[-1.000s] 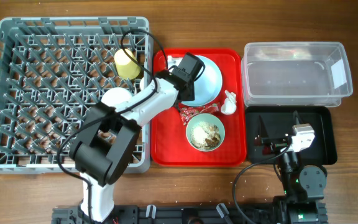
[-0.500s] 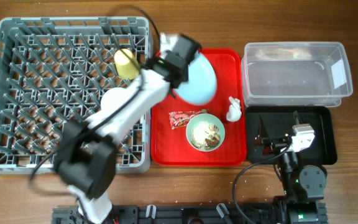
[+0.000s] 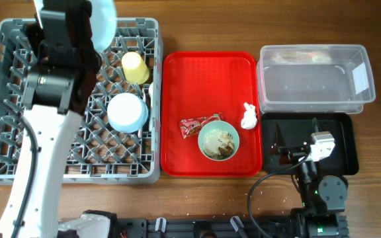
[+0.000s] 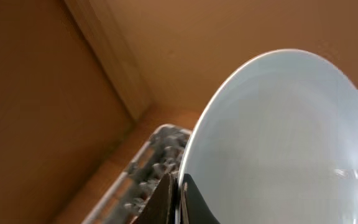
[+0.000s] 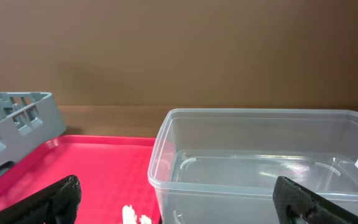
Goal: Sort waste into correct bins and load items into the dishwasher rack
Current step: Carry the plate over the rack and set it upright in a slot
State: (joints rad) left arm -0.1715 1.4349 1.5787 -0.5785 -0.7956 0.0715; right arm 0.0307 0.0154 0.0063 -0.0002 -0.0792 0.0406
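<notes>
Up over the far left part of the dishwasher rack (image 3: pixel 131 173), the left gripper (image 4: pixel 178 196) has its two dark fingers pinched tight on the rim of the pale blue plate (image 4: pixel 278 143), which stands on edge and fills most of the wrist view. From overhead the arm is raised close to the camera and only a slice of the plate shows at the top edge. Below this gripper, and toward the robot's right, a small yellow cup (image 3: pixel 135 67) sits among the pegs. Nearer the robot than the cup, a round pale blue dish (image 3: pixel 127 111) also rests in the rack (what kind of dish cannot be told). Farther to the right of the gripper lies the red tray (image 3: pixel 207 79), carrying a bowl (image 3: pixel 218 140) of beige food scraps (image 3: pixel 220 142), a red snack wrapper (image 3: pixel 192 124) touching the bowl's rim, and a white tissue (image 3: pixel 247 117) just beside it. The right gripper (image 5: pixel 176 182) hangs low over the black tray (image 3: pixel 342 125) with its fingers spread wide and nothing between them. Straight ahead of it stands the clear tub (image 5: pixel 260 162), with the red tray off to its left.
</notes>
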